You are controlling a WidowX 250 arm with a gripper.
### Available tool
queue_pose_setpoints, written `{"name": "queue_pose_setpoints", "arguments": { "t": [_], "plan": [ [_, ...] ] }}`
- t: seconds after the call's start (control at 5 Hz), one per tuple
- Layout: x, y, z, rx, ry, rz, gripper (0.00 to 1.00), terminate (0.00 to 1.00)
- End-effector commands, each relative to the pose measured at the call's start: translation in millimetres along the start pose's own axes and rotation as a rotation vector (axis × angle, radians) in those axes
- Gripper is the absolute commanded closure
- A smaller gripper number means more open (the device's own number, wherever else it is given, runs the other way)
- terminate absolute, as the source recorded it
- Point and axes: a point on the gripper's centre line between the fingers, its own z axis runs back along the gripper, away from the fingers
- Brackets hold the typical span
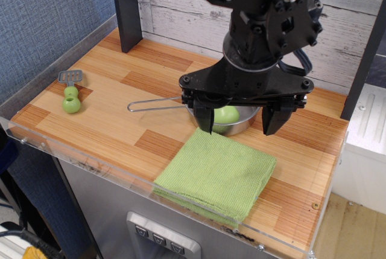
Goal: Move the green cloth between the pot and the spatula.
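Gripper hangs wide open and empty above the green cloth's far edge, apparently aligning to grasp. Cloth lies at the desk's front right corner; pot behind, spatula near left edge.

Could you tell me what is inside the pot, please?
A green ball sits in the pot. The end effector covers much of the pot, so anything else inside cannot be seen.
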Motion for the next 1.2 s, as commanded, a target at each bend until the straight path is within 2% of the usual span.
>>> {"name": "queue_pose_setpoints", "arguments": {
  "t": [0.0,0.2,0.4,0.6,1.0],
  "plan": [
    [0,0,0,0.000,0.000,0.000,0.00,0.00],
    [-4,9,-19,0.016,0.019,0.028,0.00,0.00],
    [-4,19,-36,0.038,0.003,0.040,0.00,0.00],
    [-4,28,-53,0.053,0.016,0.051,0.00,0.00],
    [-6,26,-90,0.023,0.090,0.108,0.00,0.00]
  ]
}}
